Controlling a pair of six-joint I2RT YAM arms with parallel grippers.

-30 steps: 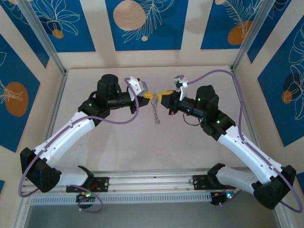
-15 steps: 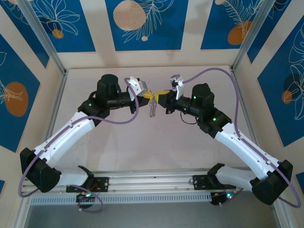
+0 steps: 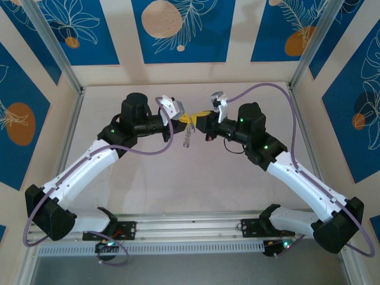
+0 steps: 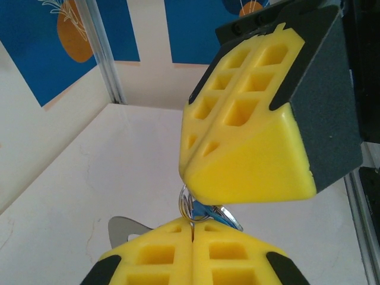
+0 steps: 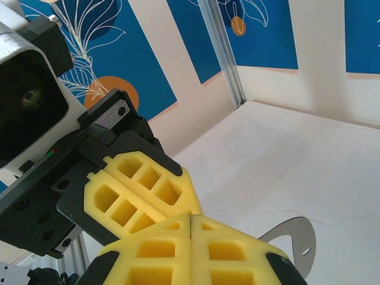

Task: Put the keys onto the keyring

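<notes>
Both arms reach in over the middle of the tabletop [image 3: 142,184] and meet tip to tip above it. The left tool [image 3: 185,119] comes in from the left and the right tool [image 3: 201,117] from the right, and from overhead their yellow pads look to be touching or very nearly so. The left tool is clenched: in the left wrist view its two pads press flat together. The thin silvery loop of the keyring [image 4: 185,200] rises straight out of the seam between them, so the tool grasps the keyring by that loop. Seen from above, the rest of the keyring [image 3: 187,138] hangs down as a silvery chain below the meeting point. The key [image 4: 205,211] shows its blue head and a bit of pale blade. It sits in the narrow gap between the two tools, right against the loop and just under the right tool's tip; whether it is threaded on the loop cannot be told. The right tool is clenched as well, its pads closed on each other along a tight seam in the right wrist view and tilted against the left tool's pads. Whether it pinches the key cannot be told. A flat grey curved piece [image 5: 295,236] peeks out from behind the right tool's pads, over the pale tabletop. Blue leaf-patterned panels [image 3: 178,29] stand round the back and sides.
</notes>
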